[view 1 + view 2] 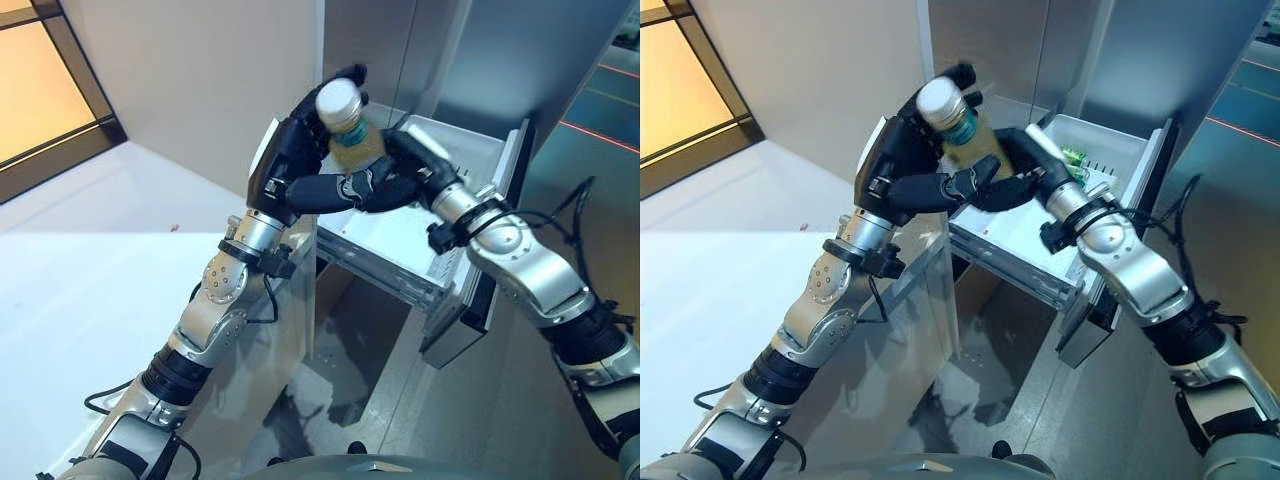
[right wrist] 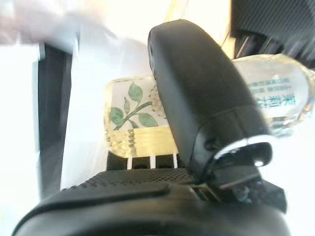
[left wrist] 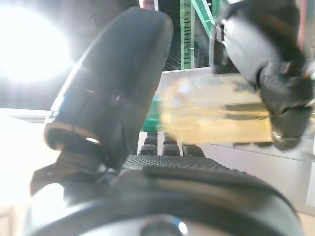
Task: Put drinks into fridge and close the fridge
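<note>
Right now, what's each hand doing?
Left hand: opening, letting go of the drink bottle.
Right hand: shut on the same drink bottle, above the open fridge drawer.

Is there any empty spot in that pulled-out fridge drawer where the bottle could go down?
The near part of the fridge drawer, behind its front rail, looks bare. The far right corner holds green-labelled drinks. Above the drawer it is crowded: the left hand is opening and the right hand grips the bottle.

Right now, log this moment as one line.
bottle: held by right hand | left hand: opening | right hand: gripping | fridge drawer: open
</note>
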{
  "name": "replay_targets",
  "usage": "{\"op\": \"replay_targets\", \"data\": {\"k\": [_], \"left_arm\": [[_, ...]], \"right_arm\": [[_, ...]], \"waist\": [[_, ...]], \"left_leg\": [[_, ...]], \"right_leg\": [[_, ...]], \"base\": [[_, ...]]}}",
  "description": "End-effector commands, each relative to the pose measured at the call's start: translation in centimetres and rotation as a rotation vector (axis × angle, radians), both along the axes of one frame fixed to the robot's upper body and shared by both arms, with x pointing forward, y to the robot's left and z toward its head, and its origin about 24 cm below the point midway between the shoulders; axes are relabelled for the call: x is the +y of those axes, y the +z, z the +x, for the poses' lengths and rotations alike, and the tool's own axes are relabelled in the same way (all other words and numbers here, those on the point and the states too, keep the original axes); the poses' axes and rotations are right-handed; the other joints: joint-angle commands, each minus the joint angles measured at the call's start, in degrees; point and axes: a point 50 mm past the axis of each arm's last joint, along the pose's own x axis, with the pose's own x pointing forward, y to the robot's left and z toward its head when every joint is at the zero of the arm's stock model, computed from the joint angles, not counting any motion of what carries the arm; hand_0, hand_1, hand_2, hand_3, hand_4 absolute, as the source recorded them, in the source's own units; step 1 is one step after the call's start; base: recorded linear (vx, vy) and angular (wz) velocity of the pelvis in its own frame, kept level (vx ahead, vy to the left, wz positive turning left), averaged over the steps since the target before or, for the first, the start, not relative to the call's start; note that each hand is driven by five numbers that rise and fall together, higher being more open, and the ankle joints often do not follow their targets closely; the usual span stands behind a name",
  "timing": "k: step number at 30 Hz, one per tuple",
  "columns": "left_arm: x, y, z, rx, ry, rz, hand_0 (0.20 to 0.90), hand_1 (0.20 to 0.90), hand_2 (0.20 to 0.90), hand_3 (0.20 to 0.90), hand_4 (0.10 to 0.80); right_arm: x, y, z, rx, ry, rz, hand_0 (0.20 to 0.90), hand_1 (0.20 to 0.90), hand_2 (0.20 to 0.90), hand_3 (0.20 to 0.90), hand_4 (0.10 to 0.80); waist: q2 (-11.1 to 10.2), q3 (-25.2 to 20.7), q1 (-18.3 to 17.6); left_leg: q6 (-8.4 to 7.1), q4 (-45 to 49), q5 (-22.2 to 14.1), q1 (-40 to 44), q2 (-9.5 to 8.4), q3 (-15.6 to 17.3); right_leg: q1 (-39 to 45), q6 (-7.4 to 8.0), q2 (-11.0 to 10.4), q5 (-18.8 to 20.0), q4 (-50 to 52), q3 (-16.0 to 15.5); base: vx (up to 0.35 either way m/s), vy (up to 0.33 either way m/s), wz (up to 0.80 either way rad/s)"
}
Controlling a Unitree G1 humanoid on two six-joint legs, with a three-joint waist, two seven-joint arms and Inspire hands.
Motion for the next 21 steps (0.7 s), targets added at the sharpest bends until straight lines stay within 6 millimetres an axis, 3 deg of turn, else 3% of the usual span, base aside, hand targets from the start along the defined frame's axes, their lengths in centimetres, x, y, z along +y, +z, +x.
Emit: {"op": "replay_targets", "data": {"k": [1, 6, 12, 15, 18, 21], "left_arm": [[-1.0, 2.9, -1.4, -0.160, -0.173, -0.094, 0.900, 0.900, 0.900, 0.900, 0.800], [-1.4, -0.8, -1.1, 0.057, -0.354, -0.076, 0.900, 0.900, 0.900, 0.900, 0.800], [-4.2, -4.6, -2.7, 0.377, -0.819, -0.154, 0.900, 0.900, 0.900, 0.900, 0.800], [-6.2, -6.2, -4.9, 0.558, -1.111, -0.278, 0.900, 0.900, 0.900, 0.900, 0.800], [-7.4, -7.1, -6.7, 0.799, -1.367, -0.527, 0.900, 0.900, 0.900, 0.900, 0.800], [-7.7, -7.5, -7.4, 0.943, -1.484, -0.716, 0.900, 0.900, 0.900, 0.900, 0.800]], "right_arm": [[-5.9, 13.1, -0.7, -0.537, -0.310, 0.159, 0.300, 0.300, 0.300, 0.200, 0.100], [-10.1, 14.8, 0.3, -0.550, -0.528, 0.121, 0.300, 0.300, 0.300, 0.200, 0.100], [-11.5, 15.3, 1.6, -0.532, -0.637, 0.057, 0.300, 0.300, 0.300, 0.200, 0.100], [-11.5, 15.0, 2.5, -0.502, -0.667, 0.010, 0.300, 0.300, 0.300, 0.200, 0.100], [-11.4, 14.3, 3.3, -0.451, -0.683, -0.046, 0.300, 0.300, 0.300, 0.200, 0.100], [-11.4, 13.5, 3.9, -0.390, -0.673, -0.085, 0.300, 0.300, 0.300, 0.200, 0.100]], "waist": [[-1.7, -5.5, 2.1], [-2.0, -5.5, 4.7], [-1.3, -5.6, 6.2], [-0.7, -5.6, 6.6], [-0.3, -5.5, 6.8], [-0.3, -5.3, 7.2]], "left_leg": [[0.72, 0.1, -3.4, -0.2, -1.15, -5.4], [0.36, 0.1, -3.0, -0.2, -1.10, -7.2], [-0.01, 0.1, -2.6, -0.2, -1.00, -8.1], [-0.24, 0.1, -3.1, 0.1, -0.74, -8.1], [-0.50, 0.1, -3.0, 0.0, -0.46, -7.7], [-0.72, 0.1, -3.3, 0.0, -0.25, -7.3]], "right_leg": [[0.4, 1.99, -0.6, 1.2, 0.3, -2.6], [1.5, 1.84, -1.0, 0.8, 0.3, -5.2], [2.2, 1.76, -1.4, 0.4, 0.3, -7.5], [2.8, 1.81, -1.5, -0.2, 0.3, -7.8], [2.8, 1.80, -1.6, -0.3, 0.3, -8.4], [2.7, 1.68, -1.8, -0.6, 0.3, -9.3]], "base": [[0.032, -0.025, 0.32], [0.064, -0.020, 0.27], [0.072, -0.001, 0.31], [0.071, 0.011, 0.17], [0.044, 0.003, 0.33], [0.036, -0.014, 0.18]]}}
